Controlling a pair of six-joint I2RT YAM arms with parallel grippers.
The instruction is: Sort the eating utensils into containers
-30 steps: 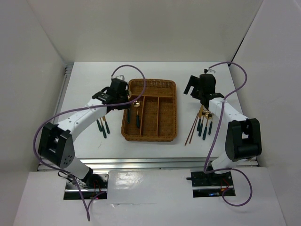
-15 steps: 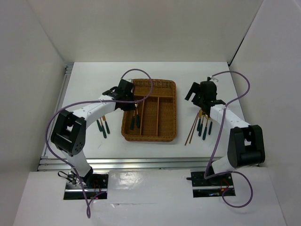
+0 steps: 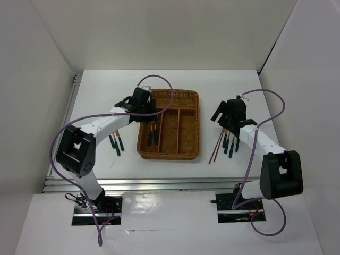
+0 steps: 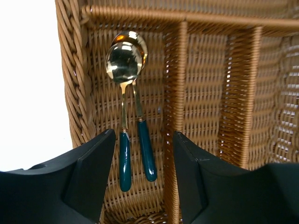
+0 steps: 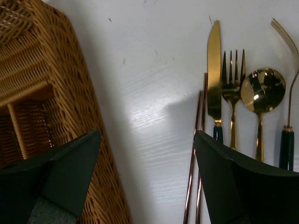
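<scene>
**Q.** Left half: where do the utensils lie relative to the left jaws?

**A.** On the tabletop [image 3: 95, 90], three teal-handled utensils [image 3: 120, 142] lie beside the tray [image 3: 188, 133], well outside the left jaws. Their upper ends are covered by the left arm [image 3: 101, 126], so their type cannot be told. The left jaws hang over the tray's leftmost long slot, spread wide and holding nothing. In the left wrist view, two spoons [image 4: 124, 60] lie side by side on the slot floor. Their bowls overlap near the crosswise divider, and their teal handles run down into the gap between the fingers [image 4: 88, 172]. Neither finger touches them. The handle tips lie near the slot's end.

**Q.** And the right half?

**A.** The right jaws are over the bare tabletop between the tray and the right-hand group, likewise wide apart and empty. The chopsticks [image 5: 196, 158] lie just inside the right-hand finger [image 5: 233, 182]. Beyond them, in order, lie a knife [image 5: 214, 70], a fork [image 5: 232, 91] and a spoon [image 5: 262, 91], heads pointing away.

**Q.** What is obscured?

**A.** That finger hides their handles. A fourth piece [image 5: 286, 149] at the frame edge is seen side-on, and its type is unclear. From above, the group merges into dark handles.
</scene>
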